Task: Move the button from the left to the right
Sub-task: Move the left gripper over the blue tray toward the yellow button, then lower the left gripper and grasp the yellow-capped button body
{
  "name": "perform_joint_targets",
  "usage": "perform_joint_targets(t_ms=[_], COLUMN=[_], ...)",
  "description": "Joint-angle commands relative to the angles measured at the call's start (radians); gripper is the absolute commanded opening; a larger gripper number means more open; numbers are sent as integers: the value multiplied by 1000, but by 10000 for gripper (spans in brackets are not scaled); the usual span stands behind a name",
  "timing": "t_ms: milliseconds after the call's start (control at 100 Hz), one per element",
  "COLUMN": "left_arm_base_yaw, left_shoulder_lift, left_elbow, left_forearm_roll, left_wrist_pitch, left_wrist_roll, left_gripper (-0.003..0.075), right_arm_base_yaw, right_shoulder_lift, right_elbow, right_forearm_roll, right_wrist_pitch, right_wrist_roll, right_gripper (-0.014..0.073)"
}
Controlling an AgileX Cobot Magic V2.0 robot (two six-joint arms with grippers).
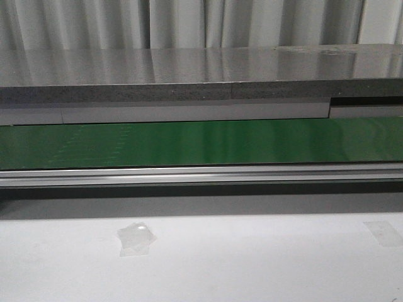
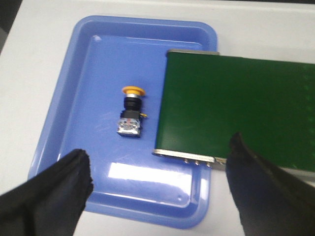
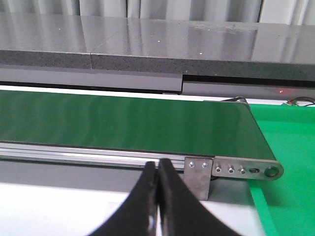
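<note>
— On the left end of the bench (image 2: 29,29), what does the left wrist camera show?

— A blue tray (image 2: 64,123) with the button (image 2: 131,112) lying on its side near the tray's middle, yellow cap at one end, black body at the other. The left end effector (image 2: 157,182) hovers above it with its fingers (image 2: 54,196) spread wide and nothing between them. The end of the green conveyor belt (image 2: 236,108) overlaps one side of the tray.

— And across the middle?

— In the front view the belt (image 1: 201,141) runs the full width, a silver rail (image 1: 201,175) along its near edge, with two patches of clear tape (image 1: 135,239) on the white bench surface nearer the robot.

— On the right?

— The right end effector (image 3: 157,196) has its fingers pressed together, empty, just in front of the belt's end (image 3: 128,123). A green tray (image 3: 290,167) sits beside that end.
</note>
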Motion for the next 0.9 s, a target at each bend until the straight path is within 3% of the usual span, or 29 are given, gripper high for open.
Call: perform_joint_targets(t_ms=[0, 340, 890], left_arm_base_yaw=[54, 185, 194], left_shoulder_lift=[65, 413, 708], left_elbow=[-70, -249, -293], left_forearm_roll=[-16, -85, -119], left_wrist_pitch=[-78, -83, -166], left_wrist_roll=[4, 111, 140], left_gripper=[554, 554, 553], right_arm_base_yaw=[0, 0, 0], right_shoulder_lift=[-19, -19, -19], right_elbow=[-16, -16, -16], right_forearm_roll=[-12, -12, -12], right_wrist_pitch=[-90, -90, -90], right_wrist_roll=[-4, -4, -4], right_gripper=[-68, -68, -68])
